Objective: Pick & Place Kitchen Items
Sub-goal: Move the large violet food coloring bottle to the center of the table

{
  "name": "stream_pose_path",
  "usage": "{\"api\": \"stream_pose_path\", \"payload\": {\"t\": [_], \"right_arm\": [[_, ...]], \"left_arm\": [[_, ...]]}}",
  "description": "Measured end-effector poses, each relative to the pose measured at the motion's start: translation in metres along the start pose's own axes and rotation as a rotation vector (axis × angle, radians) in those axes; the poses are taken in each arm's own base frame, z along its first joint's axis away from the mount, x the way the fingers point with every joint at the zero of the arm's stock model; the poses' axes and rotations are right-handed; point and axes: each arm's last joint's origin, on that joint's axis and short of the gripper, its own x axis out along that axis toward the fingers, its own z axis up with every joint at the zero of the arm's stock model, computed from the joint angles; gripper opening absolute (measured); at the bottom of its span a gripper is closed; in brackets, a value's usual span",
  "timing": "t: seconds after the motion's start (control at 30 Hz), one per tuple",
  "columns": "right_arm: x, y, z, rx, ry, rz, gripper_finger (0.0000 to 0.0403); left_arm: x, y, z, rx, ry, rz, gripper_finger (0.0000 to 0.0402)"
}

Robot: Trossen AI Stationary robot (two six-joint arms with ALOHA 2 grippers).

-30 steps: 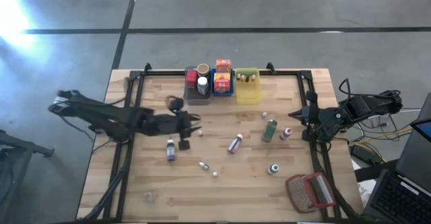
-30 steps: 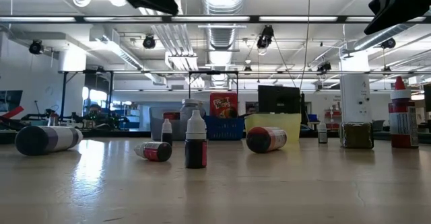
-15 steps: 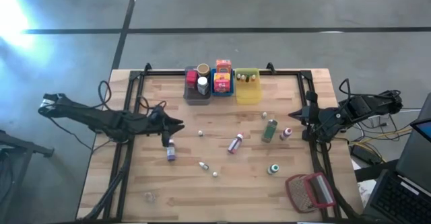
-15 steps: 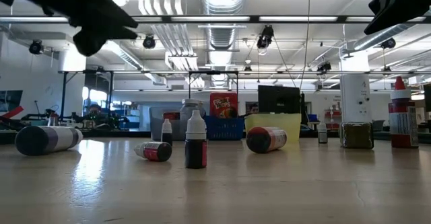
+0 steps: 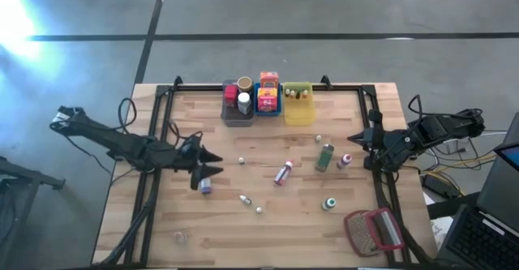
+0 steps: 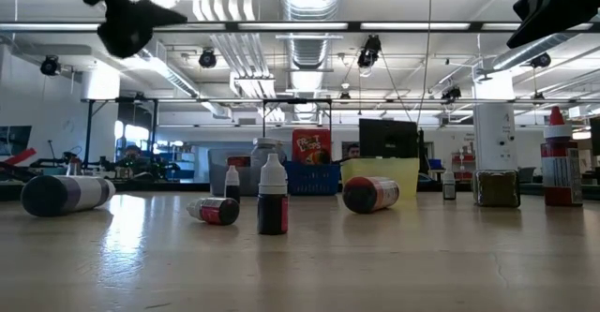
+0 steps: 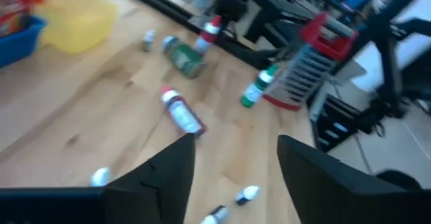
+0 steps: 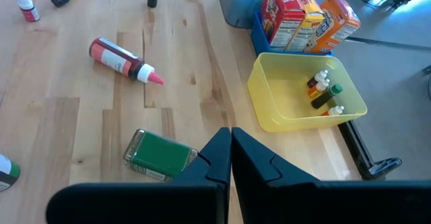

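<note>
Left gripper [image 5: 212, 163]: your arm has shifted a little over the table's left side, fingers now parted and empty over a lying bottle [image 5: 205, 186], pick pending.

No legible text or labels.

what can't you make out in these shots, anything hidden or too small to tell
- Grey bin, high view: only the tops of its jars show; their labels are too small to read.
- Yellow bin, right wrist view: the small bottles lie side by side, their labels too tiny to read.
- Left gripper, left wrist view: motion blur smears the nearby bottles.
</note>
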Motion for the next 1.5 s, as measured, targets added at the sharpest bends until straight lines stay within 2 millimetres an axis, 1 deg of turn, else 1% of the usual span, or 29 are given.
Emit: {"api": "stream_pose_path", "payload": {"t": [0.1,0.17,0.23,0.3,0.37,0.43,0.53,0.67,0.87,0.97,1.07,1.33,1.4,1.5], "right_arm": [[0.000,0.000,0.000,0.000,0.000,0.000,0.0008],[0.000,0.000,0.000,0.000,0.000,0.000,0.0008],[0.000,0.000,0.000,0.000,0.000,0.000,0.0008],[0.000,0.000,0.000,0.000,0.000,0.000,0.0008],[0.000,0.000,0.000,0.000,0.000,0.000,0.0008],[0.000,0.000,0.000,0.000,0.000,0.000,0.0008],[0.000,0.000,0.000,0.000,0.000,0.000,0.0008],[0.000,0.000,0.000,0.000,0.000,0.000,0.0008],[0.000,0.000,0.000,0.000,0.000,0.000,0.0008],[0.000,0.000,0.000,0.000,0.000,0.000,0.0008],[0.000,0.000,0.000,0.000,0.000,0.000,0.0008],[0.000,0.000,0.000,0.000,0.000,0.000,0.0008],[0.000,0.000,0.000,0.000,0.000,0.000,0.0008],[0.000,0.000,0.000,0.000,0.000,0.000,0.0008]], "left_arm": [[0.003,-0.021,0.009,-0.015,0.029,-0.043,0.0227],[0.004,-0.033,0.011,-0.048,0.070,0.012,0.0221],[0.004,-0.044,0.011,-0.072,0.092,0.145,0.0208],[0.002,-0.052,0.007,-0.090,0.122,0.314,0.0192],[-0.001,-0.060,0.003,-0.114,0.155,0.445,0.0176],[-0.003,-0.066,-0.002,-0.124,0.189,0.560,0.0164],[0.001,-0.075,-0.012,-0.134,0.211,0.687,0.0153],[0.016,-0.082,-0.028,-0.110,0.247,0.806,0.0149],[0.038,-0.080,-0.058,-0.097,0.326,0.941,0.0151],[0.041,-0.076,-0.069,-0.143,0.372,1.053,0.0162],[0.044,-0.073,-0.077,-0.195,0.359,1.137,0.0186],[0.052,-0.070,-0.088,-0.270,0.295,1.200,0.0265],[0.054,-0.070,-0.091,-0.301,0.288,1.205,0.0277],[0.060,-0.070,-0.097,-0.359,0.265,1.188,0.0283]]}}
